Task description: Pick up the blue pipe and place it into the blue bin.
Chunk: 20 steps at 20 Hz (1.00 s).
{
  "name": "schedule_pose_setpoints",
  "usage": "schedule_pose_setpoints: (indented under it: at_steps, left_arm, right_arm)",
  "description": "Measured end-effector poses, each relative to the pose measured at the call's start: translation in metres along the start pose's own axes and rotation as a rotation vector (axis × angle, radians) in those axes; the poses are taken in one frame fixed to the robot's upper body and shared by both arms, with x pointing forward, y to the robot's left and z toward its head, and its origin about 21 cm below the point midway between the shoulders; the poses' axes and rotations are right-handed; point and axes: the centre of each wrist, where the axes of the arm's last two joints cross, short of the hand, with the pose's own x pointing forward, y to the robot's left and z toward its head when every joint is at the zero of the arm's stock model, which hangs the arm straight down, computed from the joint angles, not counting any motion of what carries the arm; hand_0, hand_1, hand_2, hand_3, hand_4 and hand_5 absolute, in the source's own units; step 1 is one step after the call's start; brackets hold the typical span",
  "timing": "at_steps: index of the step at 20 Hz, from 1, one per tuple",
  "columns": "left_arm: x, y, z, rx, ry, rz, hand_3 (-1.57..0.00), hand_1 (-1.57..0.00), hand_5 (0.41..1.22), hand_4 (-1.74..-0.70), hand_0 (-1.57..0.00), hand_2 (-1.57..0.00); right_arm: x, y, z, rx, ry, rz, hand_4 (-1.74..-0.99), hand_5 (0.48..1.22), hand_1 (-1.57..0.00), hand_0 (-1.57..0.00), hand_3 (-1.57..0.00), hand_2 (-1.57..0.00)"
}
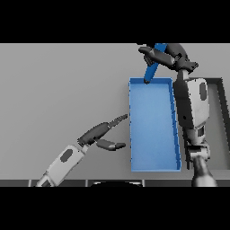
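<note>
The blue pipe [152, 67] is held tilted in my right hand [167, 55], its lower end hanging just over the far rim of the blue bin [152, 130]. My right hand's fingers are curled round the pipe's upper part. My right arm reaches along the bin's right side. My left hand [101, 133] is open, fingers straight, over the table to the left of the bin, not touching it.
A dark grey bin [221, 121] stands at the right, beside the blue bin and partly behind my right arm. The grey table [58, 90] spreads out to the left.
</note>
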Motion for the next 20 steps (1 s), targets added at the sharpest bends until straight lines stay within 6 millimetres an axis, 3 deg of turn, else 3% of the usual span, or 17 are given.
schedule_pose_setpoints:
  at_steps: [2,9,11,12,15,17,18,20]
  left_arm:
    - [0.002,0.005,0.004,0.000,-0.008,-0.009,0.00,0.00,0.462,-0.83,0.00,0.00]
    - [-0.002,0.005,0.008,-0.008,0.006,-0.009,0.00,0.00,0.470,-0.83,0.00,0.00]
    - [0.001,0.003,0.005,-0.013,0.000,-0.009,0.00,0.00,0.470,-0.83,0.00,0.00]
    - [0.002,-0.002,0.004,-0.022,-0.002,-0.001,0.00,0.00,0.471,-0.83,0.00,0.00]
    - [0.002,0.000,0.004,-0.010,0.003,-0.001,0.00,0.00,0.475,-0.83,0.00,0.00]
    - [0.002,-0.001,0.005,-0.009,0.015,-0.004,0.00,0.00,0.474,-0.83,0.00,0.00]
    - [0.001,0.000,0.005,-0.005,0.008,-0.003,0.00,0.00,0.474,-0.83,0.00,0.00]
    - [0.000,0.001,0.004,-0.006,0.011,-0.009,0.00,0.00,0.476,-0.83,0.00,0.00]
  right_arm:
    - [-0.024,-0.014,0.010,-0.047,0.057,-0.023,-1.499,1.221,-1.57,-1.57,-1.57,-1.57]
    - [-0.096,-0.032,0.055,-0.250,0.373,-0.086,-1.499,1.221,-1.57,-1.57,-1.57,-1.57]
    - [-0.107,-0.031,0.064,-0.291,0.459,-0.069,-1.586,1.221,-1.57,-1.57,-1.08,-1.57]
    - [-0.118,-0.028,0.067,-0.296,0.493,-0.073,-1.569,1.221,-1.57,-1.57,-1.18,-1.57]
    - [-0.146,-0.021,0.082,-0.297,0.590,-0.064,-1.653,1.205,-1.57,-1.57,-0.69,-1.57]
    - [-0.159,-0.017,0.081,-0.313,0.668,-0.053,-1.583,1.199,-1.57,-1.57,-1.01,-1.57]
    - [-0.172,-0.015,0.087,-0.325,0.722,-0.066,-1.534,1.190,-1.38,-1.46,-0.81,-1.33]
    - [-0.183,-0.022,0.087,-0.351,0.815,-0.118,-1.404,1.159,-0.88,-0.94,-0.52,-0.85]
